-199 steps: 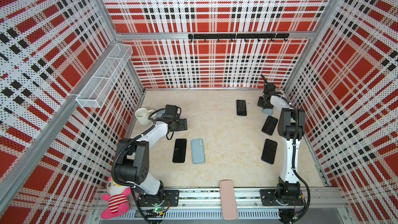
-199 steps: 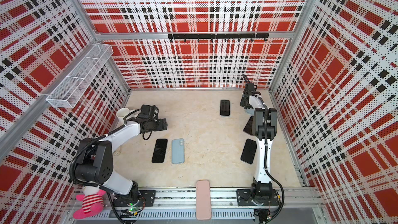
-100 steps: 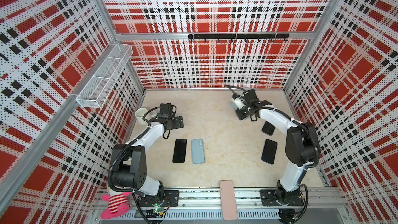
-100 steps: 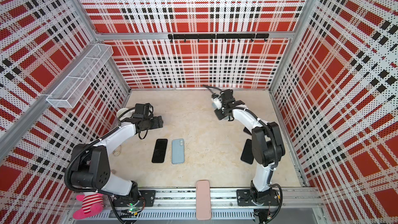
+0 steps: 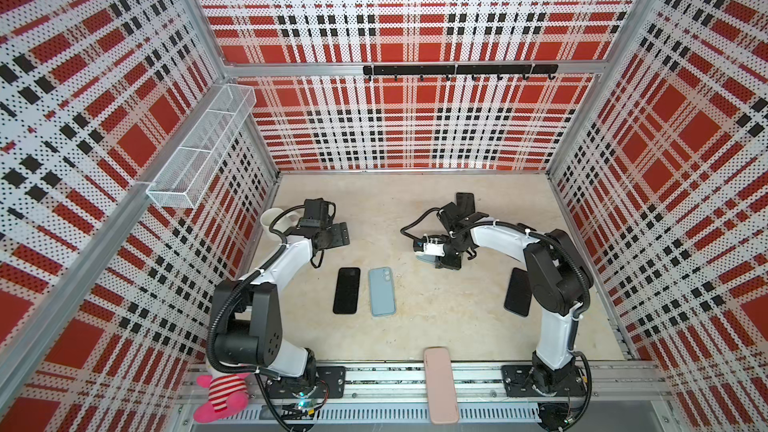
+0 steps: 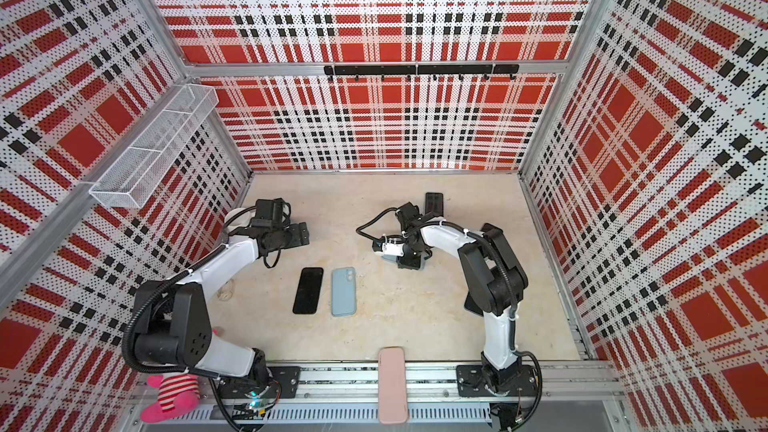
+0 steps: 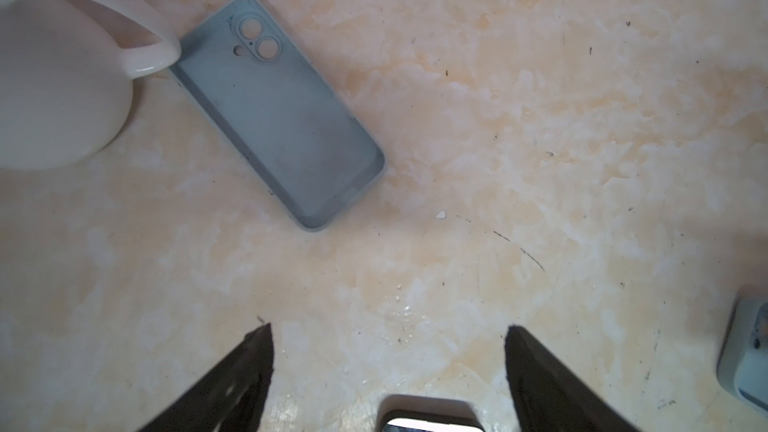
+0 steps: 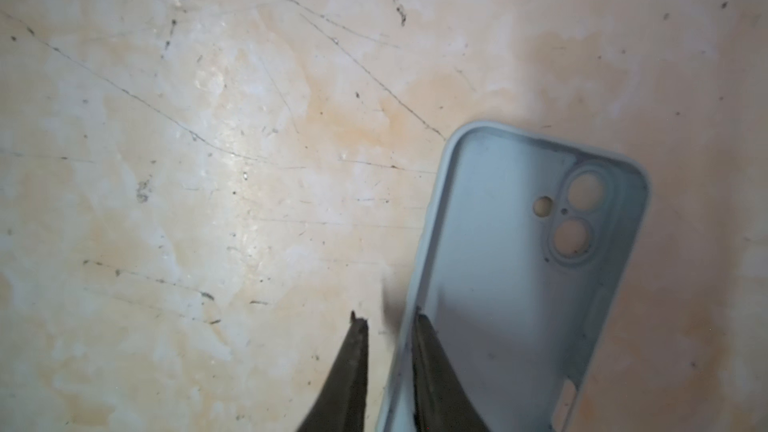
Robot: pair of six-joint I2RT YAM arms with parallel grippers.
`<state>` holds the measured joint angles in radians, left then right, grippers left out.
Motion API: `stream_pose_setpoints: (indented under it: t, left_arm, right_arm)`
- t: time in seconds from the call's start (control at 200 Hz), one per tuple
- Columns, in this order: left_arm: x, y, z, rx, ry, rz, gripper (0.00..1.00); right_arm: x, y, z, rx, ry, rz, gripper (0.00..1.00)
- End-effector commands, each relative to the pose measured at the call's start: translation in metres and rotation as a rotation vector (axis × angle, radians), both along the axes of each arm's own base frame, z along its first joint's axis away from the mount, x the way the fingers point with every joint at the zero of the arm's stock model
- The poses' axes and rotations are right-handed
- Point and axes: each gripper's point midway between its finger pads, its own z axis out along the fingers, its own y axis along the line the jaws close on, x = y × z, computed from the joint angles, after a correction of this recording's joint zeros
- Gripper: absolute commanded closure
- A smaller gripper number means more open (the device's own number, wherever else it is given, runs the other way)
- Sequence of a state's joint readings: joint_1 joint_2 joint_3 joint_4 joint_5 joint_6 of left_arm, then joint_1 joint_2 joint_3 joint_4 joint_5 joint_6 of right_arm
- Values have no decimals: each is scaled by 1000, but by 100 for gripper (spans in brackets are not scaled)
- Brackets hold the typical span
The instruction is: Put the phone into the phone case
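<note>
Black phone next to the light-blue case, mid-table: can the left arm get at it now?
Probably yes. The black phone lies flat and uncovered near the open, empty left gripper; only the light-blue case lies close alongside.

There are four black phones [image 5: 346,290] [image 5: 464,202] [image 5: 518,292], three light blue cases [image 5: 382,291] [image 8: 519,276] [image 7: 278,114] and one pink case [image 5: 440,384]. There is one white mug [image 5: 270,218], one soft toy [image 5: 220,396] and two robot arms [image 5: 286,259] [image 5: 498,238].

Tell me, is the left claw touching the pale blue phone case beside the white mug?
Apart. The left wrist view shows bare table between the open left gripper and the phone case.
</note>
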<state>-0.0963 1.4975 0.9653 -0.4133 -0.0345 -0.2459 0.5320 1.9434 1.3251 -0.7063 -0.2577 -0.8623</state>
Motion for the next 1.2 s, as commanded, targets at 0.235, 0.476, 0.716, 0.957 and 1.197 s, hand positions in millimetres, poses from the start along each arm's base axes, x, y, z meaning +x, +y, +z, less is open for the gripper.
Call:
stream_pose_setpoints:
  t: [0.235, 0.476, 0.716, 0.957, 1.197]
  left_arm:
    - [-51, -41, 3, -17, 113, -58, 3]
    - [-94, -64, -3, -152, 168, -54, 2]
    - [-117, -54, -15, -155, 210, 15, 2]
    - [-125, -48, -29, -125, 244, 31, 2]
    - [-126, -45, -37, -103, 257, 34, 2]
  right_arm:
    - [23, -5, 81, 221, -258, -271, 34]
    - [65, -66, 70, 155, -215, -774, 41]
    - [44, -110, 37, 143, 29, -1409, 56]
    - [20, -78, 8, 163, 100, -1437, 63]
    - [15, -82, -20, 87, 131, -1478, 73]
